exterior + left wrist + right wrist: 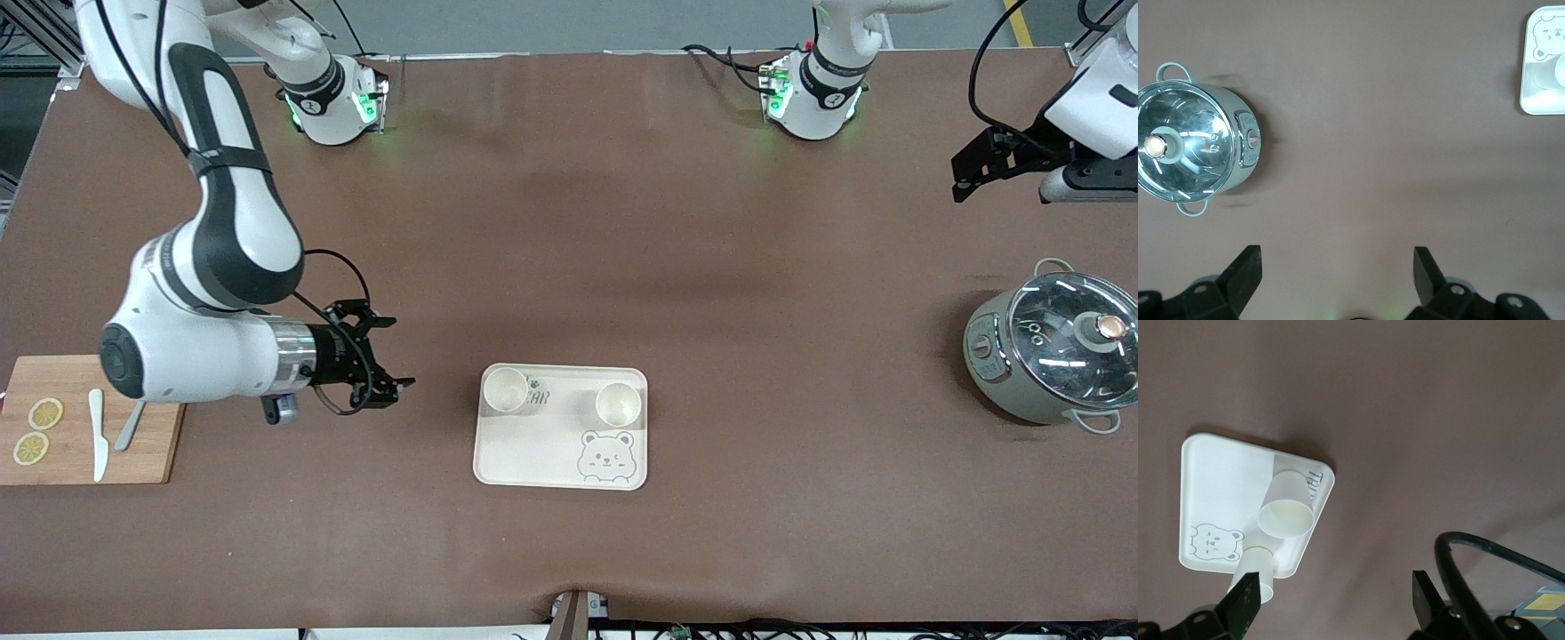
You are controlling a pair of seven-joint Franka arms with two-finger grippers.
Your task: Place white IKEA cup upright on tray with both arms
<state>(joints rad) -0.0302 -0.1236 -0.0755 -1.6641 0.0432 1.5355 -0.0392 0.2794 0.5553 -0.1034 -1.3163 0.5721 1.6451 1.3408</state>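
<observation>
Front view shows two white cups (507, 389) (618, 404) upright on the bear tray (542, 453); right pincer (384, 354), wide and empty, hovers beside it and is well clear of the nearest cup; left pincer (960, 184), wide, waits near the pot (1049, 356).

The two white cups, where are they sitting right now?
Both cups stand upright on the tray, along its edge farther from the front camera: one cup in the corner toward the right arm's end, the other cup toward the left arm's end.
</observation>
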